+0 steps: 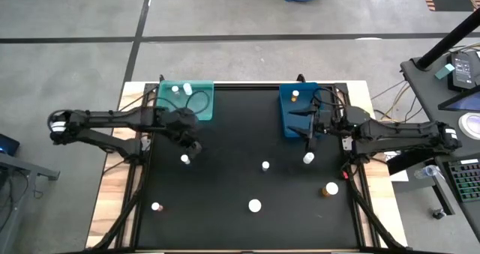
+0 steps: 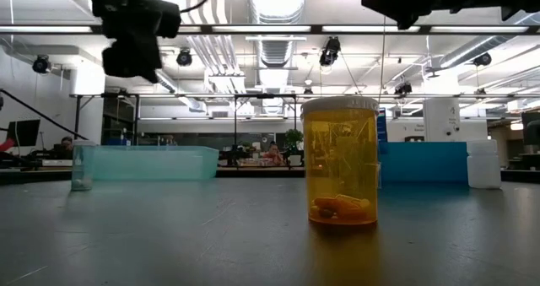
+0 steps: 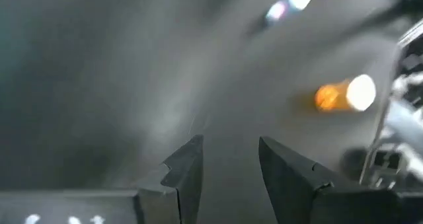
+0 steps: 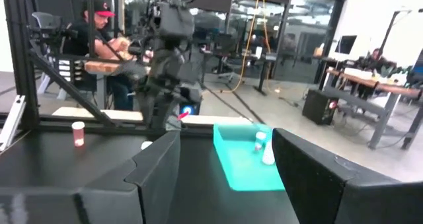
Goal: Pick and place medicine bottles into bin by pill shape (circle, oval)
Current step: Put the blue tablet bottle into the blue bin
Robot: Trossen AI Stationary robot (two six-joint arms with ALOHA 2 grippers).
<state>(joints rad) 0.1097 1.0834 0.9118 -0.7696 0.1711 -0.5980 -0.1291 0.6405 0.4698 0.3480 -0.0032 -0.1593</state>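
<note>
My left gripper [image 1: 190, 150] hangs above the black table [image 1: 225, 134], just in front of the teal tray [image 1: 196, 104] at the far left, fingers [image 3: 188, 168] partly apart with nothing between them. A small white bottle [image 1: 185, 159] stands just beside it. My right gripper [image 1: 309, 140] sits near the blue tray [image 1: 289, 112] at the far right, fingers parted and empty, a white bottle [image 1: 308, 158] just in front of it. More bottles are scattered nearer; an amber one [image 2: 340, 161] holds oval pills.
</note>
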